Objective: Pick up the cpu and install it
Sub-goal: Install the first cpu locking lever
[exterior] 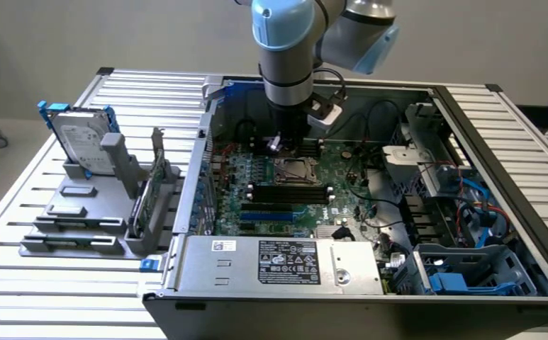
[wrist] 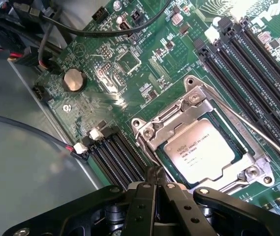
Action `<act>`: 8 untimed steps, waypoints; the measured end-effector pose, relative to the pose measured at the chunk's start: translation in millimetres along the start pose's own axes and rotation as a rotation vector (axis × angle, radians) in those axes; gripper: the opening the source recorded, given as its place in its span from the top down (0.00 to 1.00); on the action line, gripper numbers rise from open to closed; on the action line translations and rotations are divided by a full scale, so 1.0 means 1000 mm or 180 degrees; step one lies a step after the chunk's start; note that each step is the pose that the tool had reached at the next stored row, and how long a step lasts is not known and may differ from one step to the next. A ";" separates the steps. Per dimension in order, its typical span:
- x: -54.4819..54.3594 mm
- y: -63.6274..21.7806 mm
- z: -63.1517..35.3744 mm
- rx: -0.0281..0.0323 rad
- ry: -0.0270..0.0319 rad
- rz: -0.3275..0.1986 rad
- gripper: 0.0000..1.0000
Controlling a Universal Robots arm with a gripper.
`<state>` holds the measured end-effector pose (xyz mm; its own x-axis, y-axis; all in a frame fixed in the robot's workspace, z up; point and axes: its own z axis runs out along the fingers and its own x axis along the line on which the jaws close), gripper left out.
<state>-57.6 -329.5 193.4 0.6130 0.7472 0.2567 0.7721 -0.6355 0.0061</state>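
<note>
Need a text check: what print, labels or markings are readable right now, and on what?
cpu lid: several printed lines, too blurred to read.
Power supply label: text and symbols, too small to read.
White sticker beside it: unreadable.
Motherboard: white markings, illegible.
Hard drive label: illegible.

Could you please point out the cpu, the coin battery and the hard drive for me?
cpu (wrist: 200, 150), wrist view: middle of its silvery top, seated in the socket.
coin battery (wrist: 74, 79), wrist view: centre of its round face.
hard drive (exterior: 83, 138), exterior view: middle of its upright silver face.
</note>
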 end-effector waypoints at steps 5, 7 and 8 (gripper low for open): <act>0.002 0.0023 0.0005 -0.0009 0.0000 0.0032 0.89; 0.003 0.0033 0.0007 -0.0012 -0.0001 0.0044 0.89; 0.003 0.0037 0.0008 -0.0013 -0.0001 0.0050 0.89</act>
<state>-52.8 -329.5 193.4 0.6251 0.7372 0.2566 0.7617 -0.6480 0.0061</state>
